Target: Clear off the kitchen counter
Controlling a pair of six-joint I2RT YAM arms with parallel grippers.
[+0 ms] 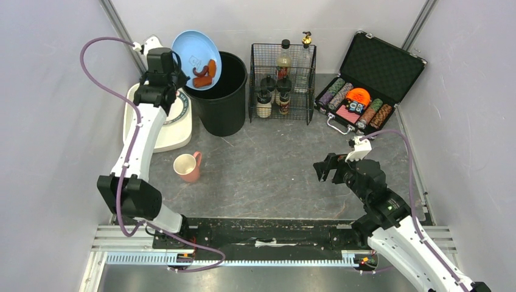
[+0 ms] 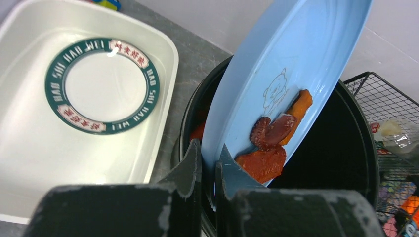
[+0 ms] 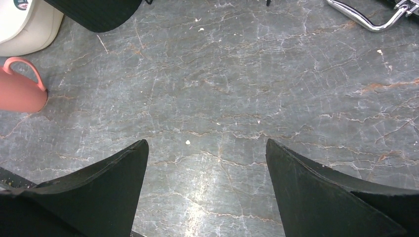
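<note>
Kitchen counter tabletop (image 1: pixel 274 176): dark grey, mottled stone-look. It carries one pink mug (image 1: pixel 188 166) and one black bin (image 1: pixel 226 115). Left jaws clamp one blue plate (image 1: pixel 193 50); right jaws stand open.

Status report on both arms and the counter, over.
Left jaws shut on blue plate, tipped over black bin, food scraps on it. Right jaws open, empty, over counter. Pink mug on counter, nothing in the way.

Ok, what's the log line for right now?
left gripper: shut on blue plate, tilted over black bin | food scraps: on plate | right gripper: open above kitchen counter | pink mug: on counter
</note>
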